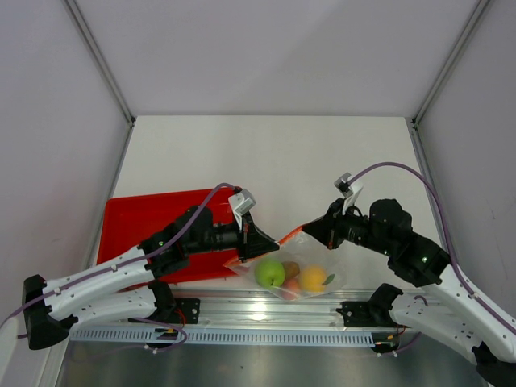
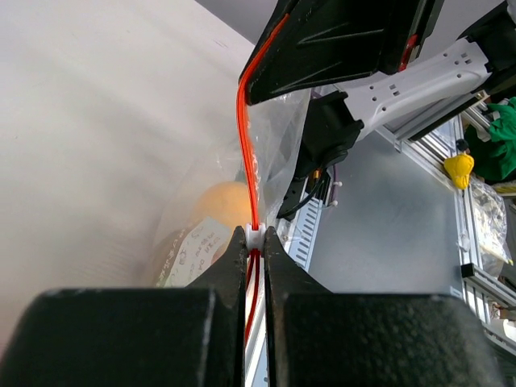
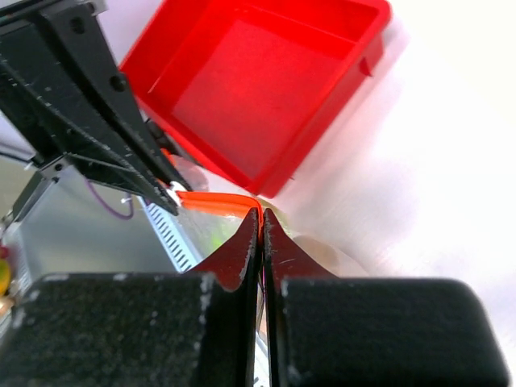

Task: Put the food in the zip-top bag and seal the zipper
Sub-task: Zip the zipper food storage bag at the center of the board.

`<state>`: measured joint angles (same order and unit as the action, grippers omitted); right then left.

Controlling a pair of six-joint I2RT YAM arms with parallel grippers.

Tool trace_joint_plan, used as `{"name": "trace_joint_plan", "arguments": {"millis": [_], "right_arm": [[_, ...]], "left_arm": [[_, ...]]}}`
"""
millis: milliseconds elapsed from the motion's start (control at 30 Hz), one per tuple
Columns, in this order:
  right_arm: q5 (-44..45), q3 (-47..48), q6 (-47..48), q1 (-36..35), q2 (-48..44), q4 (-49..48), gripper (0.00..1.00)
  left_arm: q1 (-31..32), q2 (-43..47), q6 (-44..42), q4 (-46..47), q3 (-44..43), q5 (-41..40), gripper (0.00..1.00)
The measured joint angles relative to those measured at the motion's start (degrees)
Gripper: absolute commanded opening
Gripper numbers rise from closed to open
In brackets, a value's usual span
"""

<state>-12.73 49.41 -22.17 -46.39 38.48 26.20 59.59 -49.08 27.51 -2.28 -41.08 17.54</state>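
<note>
While both arms leaned in beside the red tray (image 1: 145, 222), the zip-top bag (image 1: 305, 248) sat just right of the tray's near corner, at the counter's (image 1: 266, 161) near edge. The left pincer (image 1: 270, 242), pressed together, pinched the white slider partway along the zipper (image 1: 290, 235). The right pincer (image 1: 310, 228), likewise pressed together, pinched the end farther from the tray. Inside the bag lay the green apple (image 1: 270, 272), the brown fruit (image 1: 291, 268), the peach (image 1: 292, 286) and, farthest from the tray, the yellow-orange fruit (image 1: 313, 278).
</note>
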Motion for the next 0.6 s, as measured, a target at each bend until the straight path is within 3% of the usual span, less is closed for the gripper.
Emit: {"name": "trace_joint_plan", "arguments": {"millis": [600], "right_arm": [[16.1,0.0,1.1,0.6,-4.1,7.3,0.00]], "left_arm": [[0.0,1.6,-0.6,-5.9,-0.5,-2.5,0.01]]}}
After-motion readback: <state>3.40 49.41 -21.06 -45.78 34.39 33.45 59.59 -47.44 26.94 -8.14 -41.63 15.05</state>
